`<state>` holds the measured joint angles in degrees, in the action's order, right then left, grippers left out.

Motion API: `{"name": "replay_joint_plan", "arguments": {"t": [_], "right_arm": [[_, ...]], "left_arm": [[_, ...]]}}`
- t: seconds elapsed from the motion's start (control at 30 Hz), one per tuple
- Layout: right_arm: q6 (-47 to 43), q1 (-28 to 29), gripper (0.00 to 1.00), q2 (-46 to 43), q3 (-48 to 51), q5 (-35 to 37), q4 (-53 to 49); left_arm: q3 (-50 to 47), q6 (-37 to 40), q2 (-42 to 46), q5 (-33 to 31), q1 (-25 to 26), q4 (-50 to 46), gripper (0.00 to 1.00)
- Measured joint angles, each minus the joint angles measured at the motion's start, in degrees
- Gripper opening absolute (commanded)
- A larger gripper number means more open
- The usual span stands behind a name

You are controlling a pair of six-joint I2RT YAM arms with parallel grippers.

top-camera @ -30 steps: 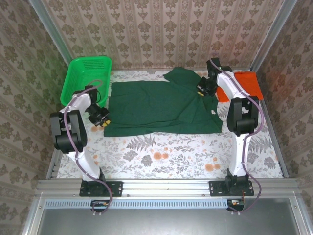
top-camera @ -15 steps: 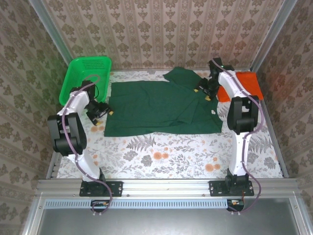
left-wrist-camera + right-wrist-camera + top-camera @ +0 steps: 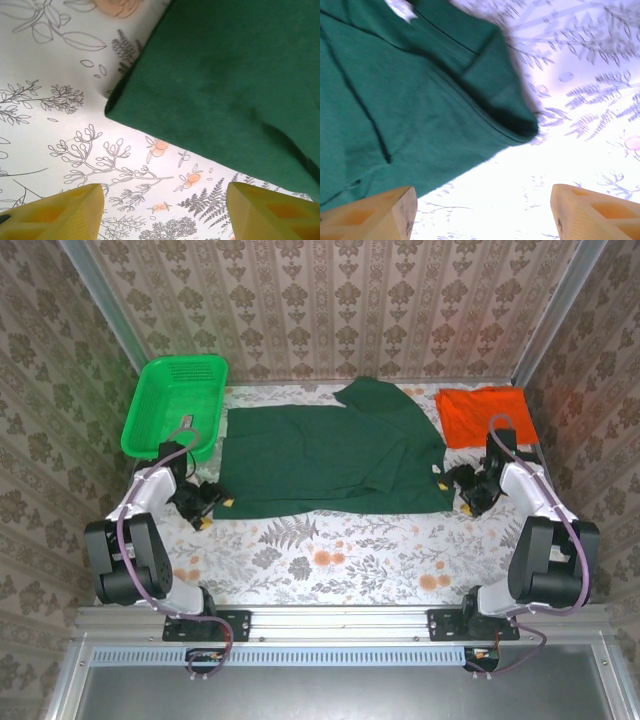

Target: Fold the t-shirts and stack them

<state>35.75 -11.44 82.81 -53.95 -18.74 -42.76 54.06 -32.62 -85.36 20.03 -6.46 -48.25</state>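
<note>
The dark green t-shirt (image 3: 330,455) lies spread flat across the middle of the table, one sleeve pointing to the far side. The orange t-shirt (image 3: 485,415) lies folded at the far right. My left gripper (image 3: 215,512) hovers open just off the green shirt's near-left corner. In the left wrist view that corner (image 3: 225,75) lies ahead of the left gripper (image 3: 165,215), with bare cloth-covered table between the yellow fingers (image 3: 60,215). My right gripper (image 3: 452,496) is open beside the near-right corner. The right wrist view shows the green hem (image 3: 410,110) ahead of the right gripper (image 3: 482,215).
A bright green mesh basket (image 3: 175,405) stands at the far left, close behind the left arm. The flower-printed table cover (image 3: 330,560) stretches in front of the shirt. Patterned walls and metal posts close in the sides and back.
Both grippers went from shut to open and let go of the green shirt. The right arm swung from the far sleeve to the near-right corner; the left gripper drew back toward me.
</note>
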Motion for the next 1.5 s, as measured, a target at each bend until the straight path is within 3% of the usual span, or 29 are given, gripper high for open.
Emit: {"name": "replay_joint_plan", "arguments": {"t": [0.27,0.5,0.7,0.9,1.07,1.5], "right_arm": [[0.0,0.0,0.62,0.0,6.0,-2.4,5.2],[-1.7,0.0,0.47,5.6,5.1,-2.7,9.2],[-2.7,0.1,0.43,8.5,4.8,-2.2,10.0],[-4.4,0.2,0.19,12.3,2.3,0.9,9.2],[-5.9,0.2,0.02,14.7,-0.3,2.1,7.2],[-8.8,-2.7,0.0,11.4,2.4,3.7,5.1]], "left_arm": [[-2.2,0.2,-2.9,2.3,-0.4,5.5,0.61],[-4.0,-0.8,-7.2,2.7,-0.4,9.4,0.51],[-3.5,-2.4,-8.6,1.8,-0.4,9.0,0.39],[-1.0,-2.9,-10.9,-1.6,-0.3,4.9,0.09],[0.4,-1.5,-11.3,-3.4,0.5,5.3,0.01],[-0.6,2.5,-7.4,-6.3,-2.9,4.3,0.0]]}}
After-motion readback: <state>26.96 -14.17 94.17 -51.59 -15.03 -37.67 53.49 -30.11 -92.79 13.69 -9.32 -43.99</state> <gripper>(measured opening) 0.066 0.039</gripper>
